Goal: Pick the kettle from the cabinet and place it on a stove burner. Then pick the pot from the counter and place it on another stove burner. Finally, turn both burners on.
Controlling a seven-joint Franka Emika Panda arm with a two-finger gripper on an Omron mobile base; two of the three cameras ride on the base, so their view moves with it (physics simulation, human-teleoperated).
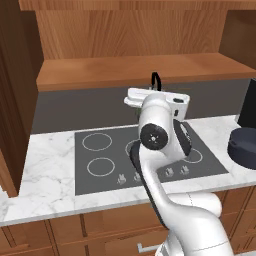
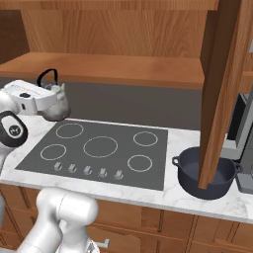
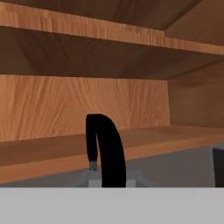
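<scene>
Warm wood grain everywhere up top: the cabinet (image 2: pixel 123 69) has two thick shelf boards and side panels, all brown. Below it, the surface (image 1: pixel 50 170) is white marble with grey veins, framing a flat dark grey cooktop (image 2: pixel 99 153) with five white burner rings and a row of five knobs along the front.

One kettle (image 2: pixel 55 104), small, rounded, silvery-grey, is held in the air above the cooktop's back left corner. The jaws (image 2: pixel 48 88) are spread around its body, below the tall black loop handle (image 3: pixel 105 151).

One pot (image 2: pixel 205 173), wide, round, dark blue-grey with two little side handles, sits on the marble right of the cooktop.
</scene>
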